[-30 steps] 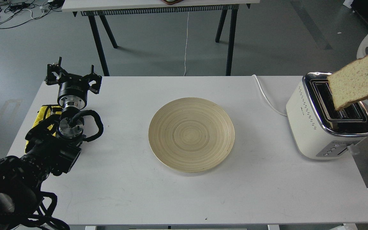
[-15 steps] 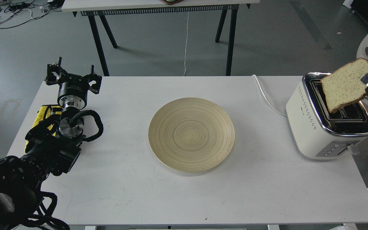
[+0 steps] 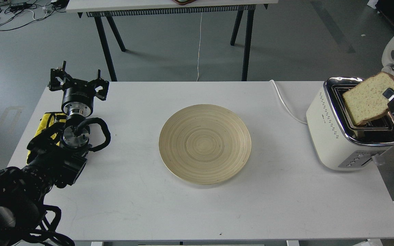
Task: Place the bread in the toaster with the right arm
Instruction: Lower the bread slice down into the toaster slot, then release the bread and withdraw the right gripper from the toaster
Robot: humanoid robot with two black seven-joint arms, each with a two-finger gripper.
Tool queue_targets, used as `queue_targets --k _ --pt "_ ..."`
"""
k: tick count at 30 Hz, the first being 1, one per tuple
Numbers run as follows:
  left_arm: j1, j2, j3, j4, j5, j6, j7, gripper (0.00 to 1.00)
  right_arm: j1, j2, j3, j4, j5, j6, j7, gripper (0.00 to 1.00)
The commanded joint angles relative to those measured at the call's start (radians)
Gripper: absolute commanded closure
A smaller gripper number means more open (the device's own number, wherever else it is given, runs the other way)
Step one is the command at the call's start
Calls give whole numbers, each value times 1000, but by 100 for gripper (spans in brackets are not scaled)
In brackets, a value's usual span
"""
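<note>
One white table [image 3: 197,212], one round wooden plate [image 3: 205,144] at its centre, bare. One cream toaster [image 3: 349,127] at the table's right end, two slots, white cord [image 3: 286,102] trailing off its back. One bread [image 3: 368,98] slice, tilted, lower corner now dipping at the slot nearer the plate. Over the last second it came down and left from above the toaster's chrome top, so insertion looks underway but not done; most of the slice sits above the slot, and it needs to stand more upright to slide in. Two arms: right pincer [image 3: 393,99] at the frame's right edge, clamped on the bread's right edge, mostly cut off. Left pincer [image 3: 77,83] parked over the table's far left corner, unmoved, fingers spread, holding nothing. One yellow patch [image 3: 46,126] beside the left arm.
</note>
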Motion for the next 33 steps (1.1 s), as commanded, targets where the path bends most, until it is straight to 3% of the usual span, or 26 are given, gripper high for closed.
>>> queue_targets --k 1,7,10,11,12,14,16,17,24,28,33 --pt "0 0 0 0 0 0 0 0 -10 18 0 -5 -1 0 -3 92" --pt "0 0 0 0 0 0 0 0 -10 76 1 -43 -1 0 -10 84" --pt "0 0 0 0 0 0 0 0 -9 121 1 -89 -1 0 -10 65" --pt "0 0 0 0 0 0 0 0 -9 131 3 -97 -1 0 -10 57" --pt "0 0 0 0 0 0 0 0 -7 139 5 -103 1 0 -10 41" --pt "0 0 0 0 0 0 0 0 -1 142 11 -101 4 0 -9 30" --pt "1 0 0 0 0 0 0 0 4 141 23 -98 8 0 -7 9" --pt "0 0 0 0 0 0 0 0 5 138 28 -97 10 0 -7 5" --pt "0 0 0 0 0 0 0 0 56 99 118 -83 19 0 -13 3" --pt "1 0 0 0 0 0 0 0 94 64 205 -2 68 13 -42 2" --pt "1 0 0 0 0 0 0 0 103 96 369 35 449 241 -43 2"
